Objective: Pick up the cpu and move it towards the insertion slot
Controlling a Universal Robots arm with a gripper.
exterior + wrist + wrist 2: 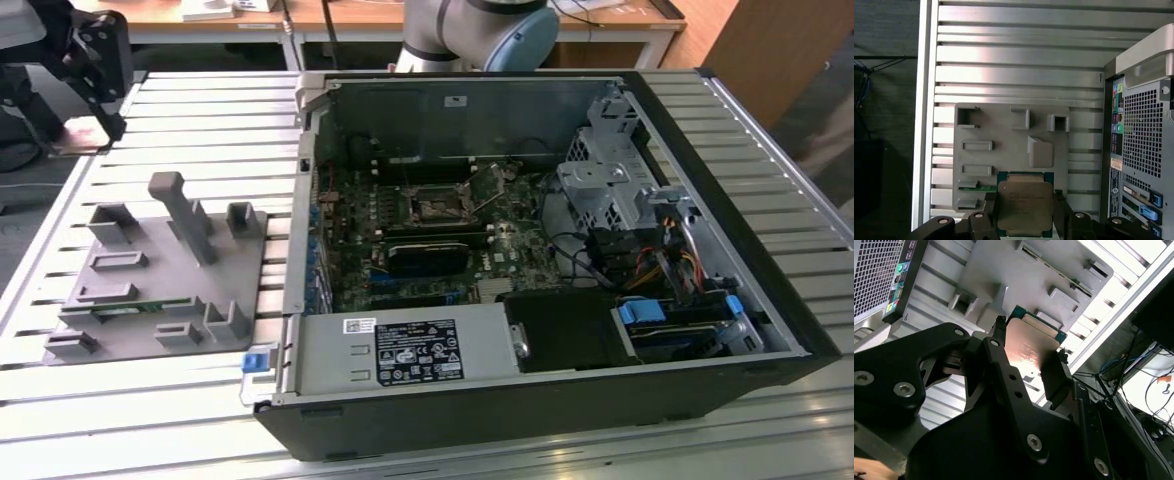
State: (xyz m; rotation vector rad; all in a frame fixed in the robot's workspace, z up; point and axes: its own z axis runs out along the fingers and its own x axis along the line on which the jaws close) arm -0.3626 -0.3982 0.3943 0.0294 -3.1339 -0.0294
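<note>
- A small, square cpu (1025, 207) with a silvery metal top and green rim lies flat. Its top faces the first wrist camera and its edges run parallel to the tray's.
- The black gripper (1025, 216) has its jaws clamped on two opposite cpu edges.
- In the first wrist view the cpu overlaps the edge of a grey moulded tray (1004, 130) on the slatted metal desk (1014, 65).
- One tray recess holds a narrow green circuit strip (976, 188).
- The square black insertion slot (437, 207) sits inside the open black computer case (534, 410), beside the tray.
</note>
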